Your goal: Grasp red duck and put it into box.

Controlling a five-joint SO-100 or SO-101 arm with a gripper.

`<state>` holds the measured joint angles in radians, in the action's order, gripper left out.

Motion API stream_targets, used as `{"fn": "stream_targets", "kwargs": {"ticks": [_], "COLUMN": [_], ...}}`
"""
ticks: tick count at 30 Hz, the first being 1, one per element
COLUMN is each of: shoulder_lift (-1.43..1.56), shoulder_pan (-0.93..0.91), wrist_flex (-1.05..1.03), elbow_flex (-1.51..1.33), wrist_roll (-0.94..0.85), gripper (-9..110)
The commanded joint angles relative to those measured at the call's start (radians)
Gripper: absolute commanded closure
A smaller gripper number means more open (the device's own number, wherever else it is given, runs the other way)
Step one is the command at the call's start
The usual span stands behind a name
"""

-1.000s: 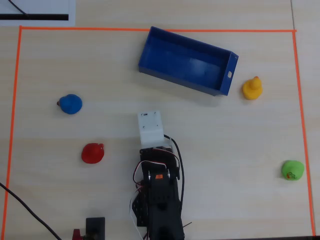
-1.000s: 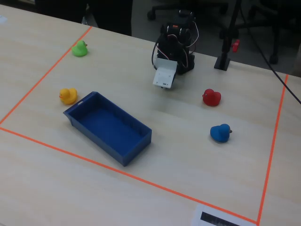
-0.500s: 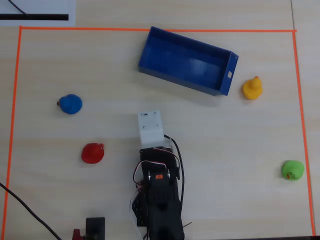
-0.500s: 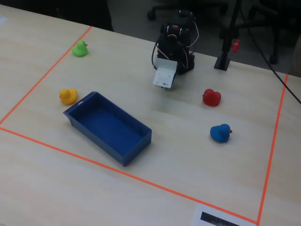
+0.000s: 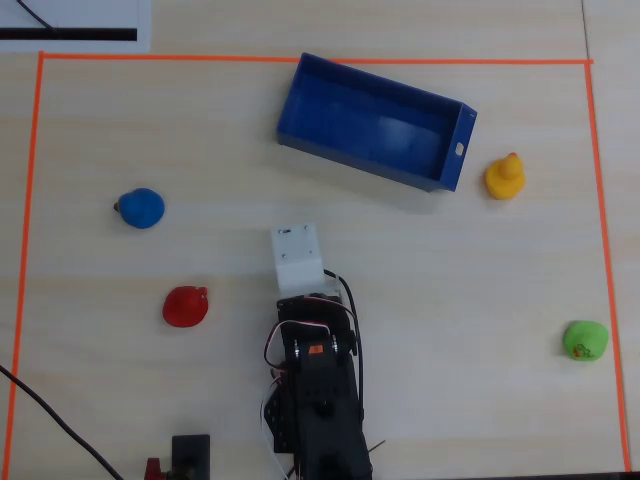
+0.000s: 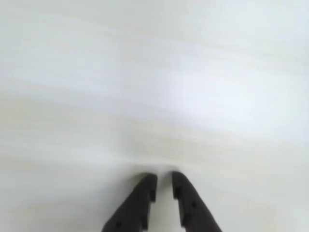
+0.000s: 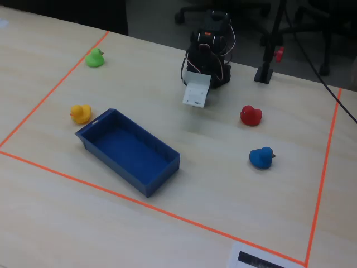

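Note:
The red duck (image 5: 185, 306) sits on the pale table, left of the arm in the overhead view, and right of the arm in the fixed view (image 7: 250, 115). The dark blue box (image 5: 355, 165) lies empty at the far middle, also seen in the fixed view (image 7: 114, 163). My gripper (image 6: 164, 181) shows two dark fingers almost together with nothing between them, over bare blurred table. From above it is hidden under the white wrist housing (image 5: 298, 258), right of and a little beyond the red duck. No duck or box is in the wrist view.
A blue duck (image 5: 141, 208) sits far left, a yellow duck (image 5: 505, 178) right of the box, a green duck (image 5: 585, 340) at the right. Orange tape (image 5: 30, 250) frames the work area. A black stand (image 5: 190, 455) is beside the arm base (image 5: 320, 420).

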<state>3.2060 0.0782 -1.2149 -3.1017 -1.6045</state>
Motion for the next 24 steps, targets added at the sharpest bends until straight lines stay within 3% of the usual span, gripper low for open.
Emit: {"fn": "stream_targets", "kwargs": {"ticks": [1, 13, 19, 24], "shoulder_lift": [-0.344, -0.753, -0.831, -0.911], "shoulder_pan": [0.143, 0.729, 0.824, 0.825], "wrist_flex": [0.147, -0.092, -0.137, -0.051], "elbow_flex": [0.198, 0.879, 0.957, 0.919], "wrist_roll": [0.002, 0.416, 0.471, 0.474], "gripper": [99, 88, 85, 83]}}
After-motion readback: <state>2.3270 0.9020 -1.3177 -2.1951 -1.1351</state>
